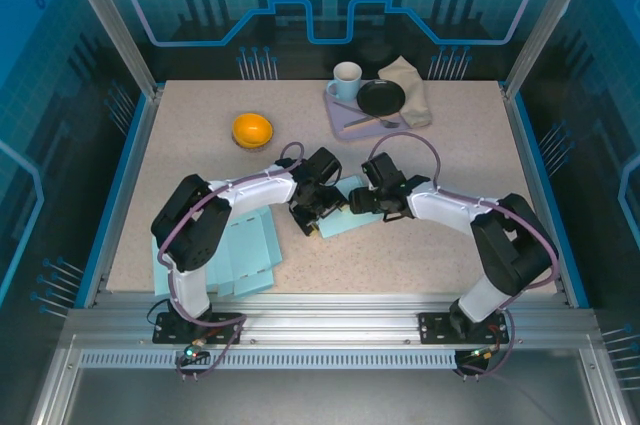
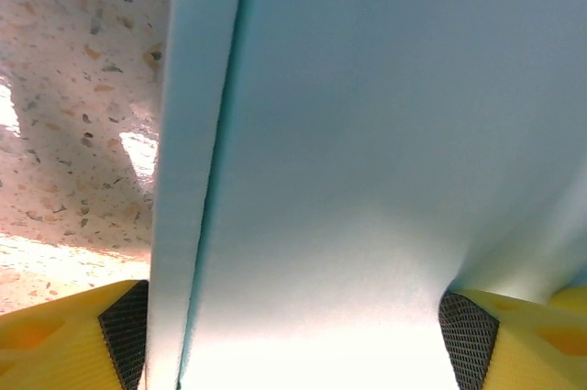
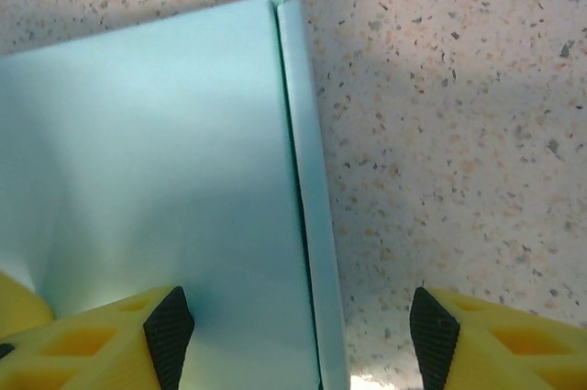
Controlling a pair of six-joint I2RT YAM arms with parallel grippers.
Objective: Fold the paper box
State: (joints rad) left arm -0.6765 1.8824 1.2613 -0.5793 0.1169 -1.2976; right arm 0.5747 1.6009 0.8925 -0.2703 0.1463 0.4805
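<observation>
Pale-blue paper box (image 3: 156,151) is lying on the counter (image 1: 450,165) as left pincer (image 2: 295,339) is straddling it, spread wide; right pincer (image 3: 298,335) is gaping over its edge. Behind, a lilac tray (image 1: 345,123) is carrying a black dish (image 1: 381,97).

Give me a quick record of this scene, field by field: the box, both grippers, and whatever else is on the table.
paper box: light blue, mid-table
left gripper: jaws wide, box panel spans pad to pad; grip unclear
right gripper: open, straddling the box's folded edge
spare blanks: flat stack, near left
far side: orange bowl; tray, mug, black dish, cloth
</observation>
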